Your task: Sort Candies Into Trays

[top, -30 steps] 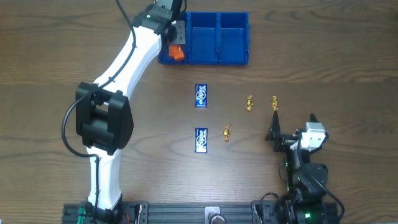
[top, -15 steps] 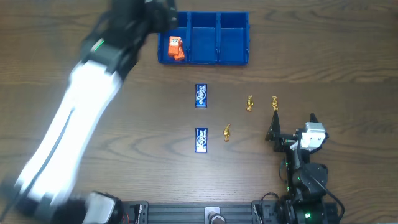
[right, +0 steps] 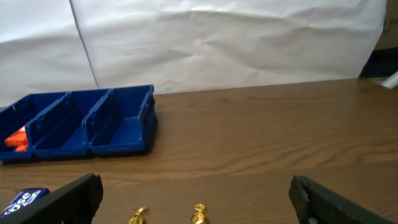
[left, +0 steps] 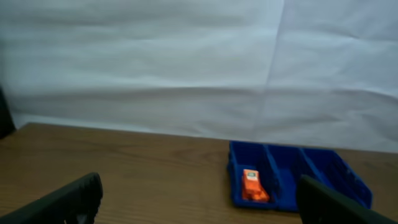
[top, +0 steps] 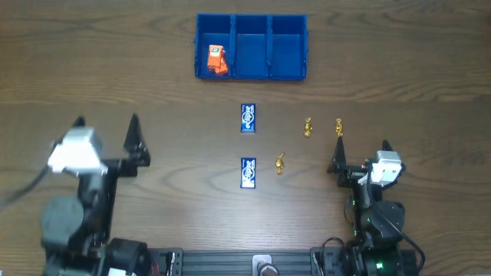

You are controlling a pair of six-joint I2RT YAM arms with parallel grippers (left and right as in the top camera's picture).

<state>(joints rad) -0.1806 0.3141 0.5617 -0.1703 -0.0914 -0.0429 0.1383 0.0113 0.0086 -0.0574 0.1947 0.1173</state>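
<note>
At the lower left of the top view, the left gripper (top: 107,123) sits low over the wooden table (top: 430,69). Its 2 fingers are spread wide and grasp nothing, and it is well apart from every candy. In the left wrist view the blue tray stands far ahead of the fingers, in front of a white backdrop (left: 155,56).

At the upper middle of the top view lies the blue tray (top: 252,74), divided into 3 compartments side by side. The 2 orange candies lie in the leftmost compartment.

Below the tray, near the centre of the frame, 2 blue-wrapped candies lie on the table, one above the other and apart. They are the upper blue candy (top: 248,118) and the lower blue candy (top: 248,172). Just to the right of the lower one lies the first gold candy (top: 280,162). Further right and higher, about level with the upper blue candy, the second gold candy (top: 308,127) and the third gold candy (top: 337,126) lie near each other.

At the lower right, the right gripper (top: 362,146) also sits low over the table, released wide and empty. Its left fingertip stands just below the third gold candy in the top view. The right wrist view shows 2 gold candies on the wood ahead of the parted fingers.
</note>
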